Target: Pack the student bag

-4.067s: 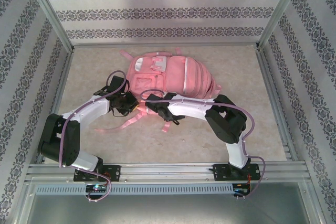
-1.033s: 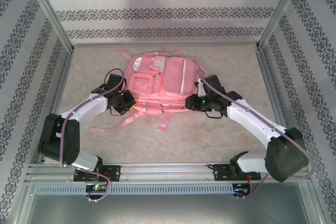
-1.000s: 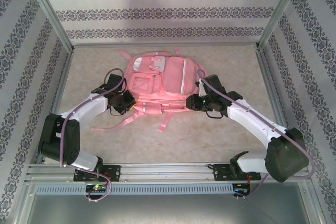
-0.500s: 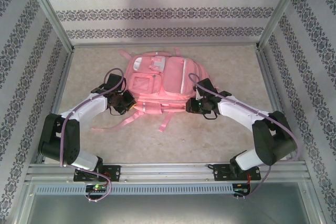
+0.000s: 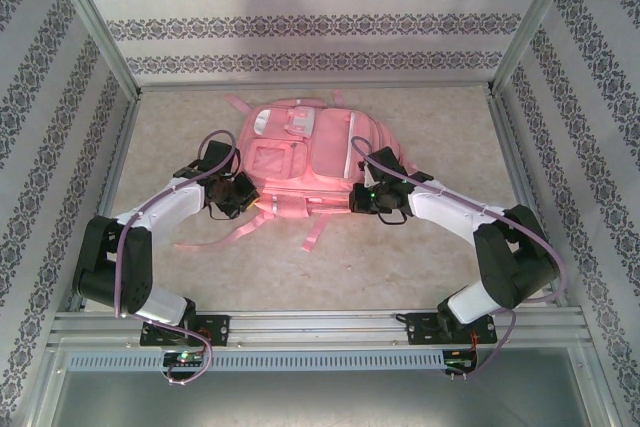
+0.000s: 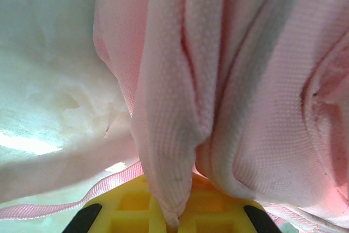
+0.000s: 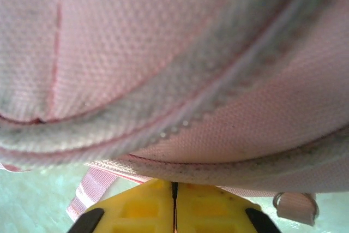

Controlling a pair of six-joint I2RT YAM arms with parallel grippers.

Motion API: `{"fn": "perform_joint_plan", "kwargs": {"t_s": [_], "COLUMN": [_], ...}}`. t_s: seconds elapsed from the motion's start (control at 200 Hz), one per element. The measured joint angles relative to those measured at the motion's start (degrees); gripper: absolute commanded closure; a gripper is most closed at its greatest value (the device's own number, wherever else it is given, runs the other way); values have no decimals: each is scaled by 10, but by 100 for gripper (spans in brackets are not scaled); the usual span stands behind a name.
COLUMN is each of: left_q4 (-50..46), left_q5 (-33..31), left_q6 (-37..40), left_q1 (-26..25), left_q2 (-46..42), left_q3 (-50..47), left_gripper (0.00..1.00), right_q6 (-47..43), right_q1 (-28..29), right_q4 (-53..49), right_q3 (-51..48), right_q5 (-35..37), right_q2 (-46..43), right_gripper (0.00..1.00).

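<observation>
While both grippers sit at its near edge, student bag point(image 5: 310, 152) lies flat mid-table

Seen from the top camera, the pink bag rests front-up on the table point(image 5: 420, 267), in the far half and roughly centred left to right. Its clear-window pocket is at the far left corner, with zip pockets across the front. Pink straps point(image 5: 225, 237) trail off the near edge onto the table. The left gripper point(image 5: 252, 201) is at the bag's near left corner. The right gripper point(image 5: 356, 197) is at the near edge, right of centre. Both touch fabric. The finger gap can't be read from up here.

Left wrist: yellow fingers point(image 6: 128, 214) are closed narrow on a fold of pink bag fabric that hangs down between them, with bunched folds above. A thin strap runs off left along the bottom. The pale area behind, on the left, is too blurred to make out.

Right wrist: yellow pads point(image 7: 142, 205) are pressed together with only a dark hairline between them. The bag's edge, with a grey zip line point(image 7: 218, 102), sits right at the fingertips. I cannot tell whether any fabric is caught. A strap end point(image 7: 90, 189) hangs left of the pads, and a small loop point(image 7: 297, 205) shows at right.
</observation>
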Motion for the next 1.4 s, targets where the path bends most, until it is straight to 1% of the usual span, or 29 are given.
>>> {"fn": "perform_joint_plan", "kwargs": {"t_s": [0.135, 0.18, 0.255, 0.32, 0.385, 0.445, 0.53, 0.58, 0.715, 0.864, 1.009, 1.134, 1.294, 1.399], "left_q4": [1, 1, 2, 2, 2, 2, 2, 2, 2, 2, 2, 2, 2, 2], "left_q5": [2, 2, 3, 2, 3, 2, 3, 2, 2, 2, 2, 2, 2, 2], "left_q6": [0, 0, 0, 0, 0, 0, 0, 0, 0, 0, 0, 0, 0, 0], "left_q1": [0, 0, 0, 0, 0, 0, 0, 0, 0, 0, 0, 0, 0, 0], "left_q2": [0, 1, 2, 2, 2, 2, 2, 2, 2, 2, 2, 2, 3, 4], "left_q3": [0, 0, 0, 0, 0, 0, 0, 0, 0, 0, 0, 0, 0, 0], "left_gripper": [100, 100, 100, 100, 100, 100, 100, 100, 100, 100, 100, 100, 100, 100], "right_q6": [1, 0, -1, -3, -7, -7, -1, -1, 0, -17, -56, -85, -116, -129], "right_q1": [4, 9, 17, 19, 19, 19, 19, 19, 28, 71, 130, 168, 194, 202], "right_q4": [4, 4, 2, -2, -7, -15, -25, -31, -53, -116, -187, -240, -299, -316], "right_q3": [-15, -20, -24, -24, -24, -24, -24, -26, -24, 28, 116, 162, 192, 203], "right_q5": [-13, -16, -21, -21, -20, -11, 8, 18, 54, 109, 183, 240, 290, 308], "right_q2": [-2, -2, -2, -2, -2, -2, -5, -13, -49, -54, -5, 49, 98, 116], "right_gripper": [96, 95, 86, 81, 72, 70, 62, 59, 57, 57, 56, 54, 54, 54]}}
